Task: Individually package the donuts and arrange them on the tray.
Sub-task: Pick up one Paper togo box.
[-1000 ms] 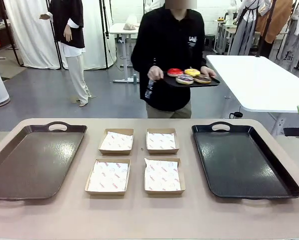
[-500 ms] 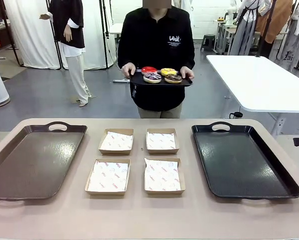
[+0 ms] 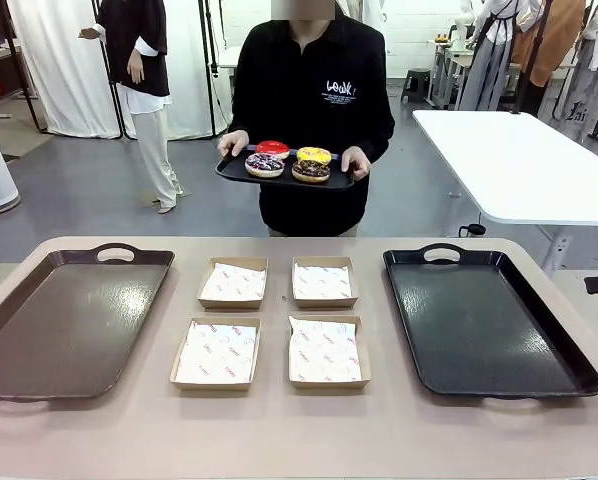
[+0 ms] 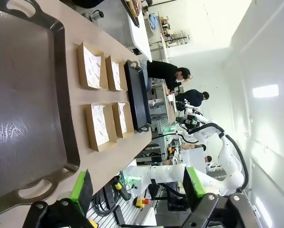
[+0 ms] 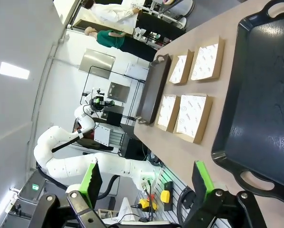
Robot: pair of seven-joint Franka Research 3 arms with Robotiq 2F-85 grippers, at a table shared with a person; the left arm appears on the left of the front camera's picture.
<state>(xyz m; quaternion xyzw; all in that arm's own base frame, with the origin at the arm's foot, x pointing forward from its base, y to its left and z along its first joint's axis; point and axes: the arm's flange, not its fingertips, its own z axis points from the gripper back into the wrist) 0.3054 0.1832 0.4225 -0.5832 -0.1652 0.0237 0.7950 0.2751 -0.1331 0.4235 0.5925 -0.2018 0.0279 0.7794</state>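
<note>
Beyond the table's far edge a person holds a small black serving tray (image 3: 237, 173) with both hands. On it lie the donuts: red (image 3: 272, 148), yellow (image 3: 314, 155), purple with white sprinkles (image 3: 264, 164) and chocolate brown (image 3: 311, 171). On the table, a brown tray (image 3: 69, 320) lies at the left and a black tray (image 3: 479, 320) at the right. Several paper-lined cardboard boxes (image 3: 217, 352) sit between them. My left gripper (image 4: 138, 187) hangs open off the table's left end, beside the brown tray (image 4: 23, 95). My right gripper (image 5: 147, 179) is open off the right end, beside the black tray (image 5: 260, 95).
The boxes form two rows of two, all holding only printed paper (image 3: 322, 282). A white table (image 3: 519, 160) stands behind at the right. A clothed mannequin (image 3: 139, 60) stands far back at the left. Bare tabletop (image 3: 299, 430) runs along the near edge.
The person carrying the donuts has stepped towards picture left and now faces the table squarely, behind the boxes. Both grippers stay open, and the left one has shifted a little sideways.
</note>
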